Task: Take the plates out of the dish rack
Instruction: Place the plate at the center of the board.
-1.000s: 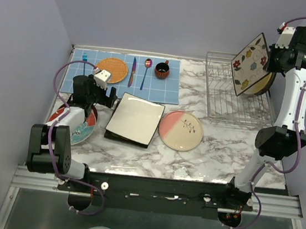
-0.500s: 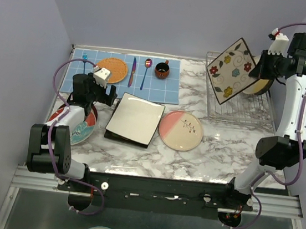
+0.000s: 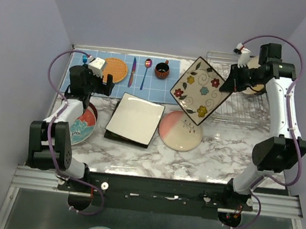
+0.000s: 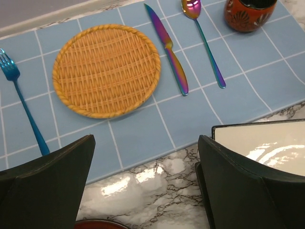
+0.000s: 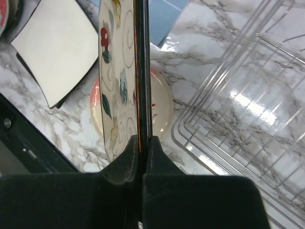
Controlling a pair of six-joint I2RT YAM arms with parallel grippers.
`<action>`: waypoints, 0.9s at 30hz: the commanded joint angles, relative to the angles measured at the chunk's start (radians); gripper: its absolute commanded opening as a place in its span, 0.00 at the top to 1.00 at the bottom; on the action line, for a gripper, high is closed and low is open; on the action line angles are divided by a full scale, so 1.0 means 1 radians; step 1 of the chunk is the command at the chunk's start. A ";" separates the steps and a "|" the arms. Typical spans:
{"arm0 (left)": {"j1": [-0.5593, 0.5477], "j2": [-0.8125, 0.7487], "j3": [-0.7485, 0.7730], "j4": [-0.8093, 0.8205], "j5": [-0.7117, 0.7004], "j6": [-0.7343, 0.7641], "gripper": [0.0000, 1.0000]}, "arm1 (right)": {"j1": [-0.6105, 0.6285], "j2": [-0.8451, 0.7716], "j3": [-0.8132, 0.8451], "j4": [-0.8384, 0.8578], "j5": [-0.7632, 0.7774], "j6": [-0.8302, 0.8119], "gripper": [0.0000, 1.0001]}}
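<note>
My right gripper (image 3: pixel 229 83) is shut on the edge of the square flowered plate (image 3: pixel 199 90), which hangs tilted in the air left of the dish rack (image 3: pixel 242 111), above the pink-and-cream round plate (image 3: pixel 179 133). The right wrist view shows this plate edge-on (image 5: pixel 141 71) in my right gripper (image 5: pixel 143 140), with the rack (image 5: pixel 248 95) to its right. A cream plate (image 3: pixel 253 76) stands in the rack, partly hidden by the arm. A square cream plate (image 3: pixel 136 118) lies on a dark one. My left gripper (image 3: pixel 103 86) is open over the table near the teal and red-rimmed plates (image 3: pixel 81 127).
A blue placemat (image 3: pixel 145 83) at the back holds an orange woven mat (image 4: pixel 106 70), a blue fork (image 4: pixel 21 105), an iridescent knife (image 4: pixel 167 50), a spoon (image 4: pixel 205 43) and a dark-red cup (image 3: pixel 162 70). Purple walls stand on the left, back and right.
My right arm has carried the flowered plate out of the rack, leftward and lower, to over the pink plate. My left arm has shifted slightly toward the placemat, still open.
</note>
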 commanded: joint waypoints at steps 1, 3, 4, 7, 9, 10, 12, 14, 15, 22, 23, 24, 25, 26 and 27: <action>0.033 0.030 0.060 -0.005 -0.032 -0.030 0.02 | 0.058 -0.031 -0.004 0.088 -0.230 -0.037 0.99; 0.037 0.039 0.078 -0.014 -0.035 -0.025 0.02 | 0.079 -0.014 0.005 0.081 -0.260 -0.051 0.99; 0.041 0.044 0.086 -0.019 -0.037 -0.022 0.02 | 0.095 -0.003 0.021 0.076 -0.277 -0.061 0.99; 0.044 0.058 0.101 -0.027 -0.043 -0.014 0.02 | 0.115 0.064 0.080 0.047 -0.336 -0.086 0.99; 0.047 0.070 0.109 -0.031 -0.043 -0.011 0.02 | 0.129 0.121 0.107 0.007 -0.363 -0.109 0.99; 0.047 0.075 0.112 -0.033 -0.044 -0.008 0.02 | 0.144 0.139 0.116 -0.005 -0.369 -0.136 0.99; 0.050 0.082 0.113 -0.027 -0.046 -0.003 0.02 | 0.166 0.184 0.127 -0.012 -0.371 -0.152 0.99; 0.051 0.088 0.115 -0.024 -0.047 -0.003 0.02 | 0.195 0.210 0.134 0.002 -0.365 -0.160 0.99; 0.053 0.091 0.121 -0.022 -0.049 -0.002 0.02 | 0.203 0.243 0.154 0.005 -0.362 -0.160 0.99; 0.060 0.110 0.136 -0.021 -0.066 -0.002 0.02 | 0.281 0.391 0.356 -0.005 -0.369 -0.134 0.99; 0.060 0.111 0.138 -0.022 -0.069 0.001 0.02 | 0.287 0.426 0.384 -0.021 -0.373 -0.132 0.99; 0.060 0.111 0.138 -0.027 -0.072 0.004 0.02 | 0.292 0.444 0.407 -0.025 -0.376 -0.129 0.99; 0.062 0.113 0.138 -0.028 -0.074 0.007 0.02 | 0.302 0.458 0.445 -0.030 -0.377 -0.124 0.99; 0.062 0.113 0.138 -0.030 -0.074 0.007 0.02 | 0.310 0.481 0.455 -0.028 -0.379 -0.123 0.99; 0.064 0.114 0.136 -0.033 -0.075 0.009 0.02 | 0.315 0.487 0.459 -0.022 -0.383 -0.120 0.99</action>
